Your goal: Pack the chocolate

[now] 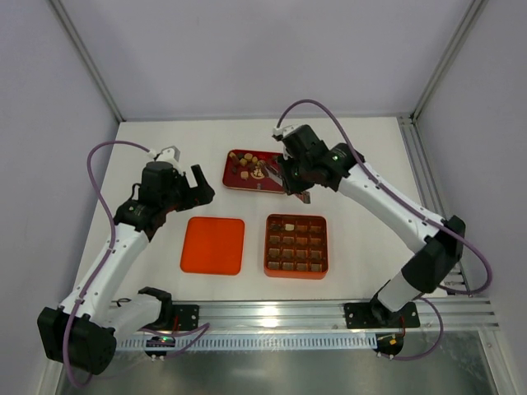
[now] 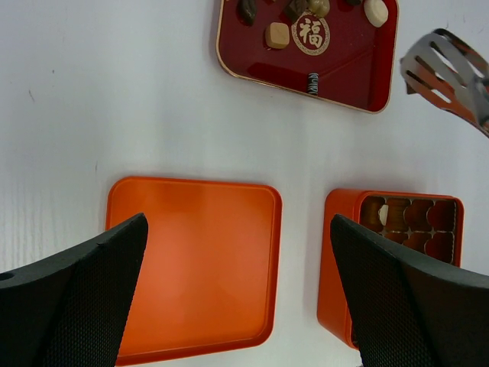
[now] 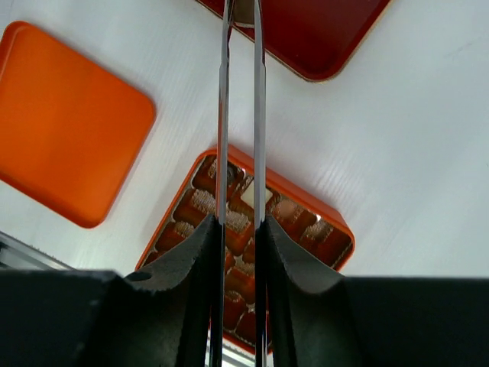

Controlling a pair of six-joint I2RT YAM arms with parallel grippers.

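White table [image 1: 206,140]: chocolate [image 1: 246,164] in red tray [image 1: 239,183] beside right gripper [image 3: 238,229]'s tweezers [image 3: 258,115].

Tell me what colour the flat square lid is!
Orange. The flat square lid shows best in the left wrist view.

A white desk [image 1: 165,144] is carrying three things, all sitting directly on its surface and none of them touching. An orange lid [image 1: 213,245] is lying flat toward the near side, left of centre. Just to its right, with a strip of bare desk showing between them, an orange gridded box [image 1: 296,274] is standing open side up, its edges running roughly parallel to the lid's. Farther back, beyond the gap between the two, a dark red tray [image 1: 233,178] with a thin pale rim is lying slightly askew to them. A metal rail [image 1: 272,311] is running along the desk's near edge.
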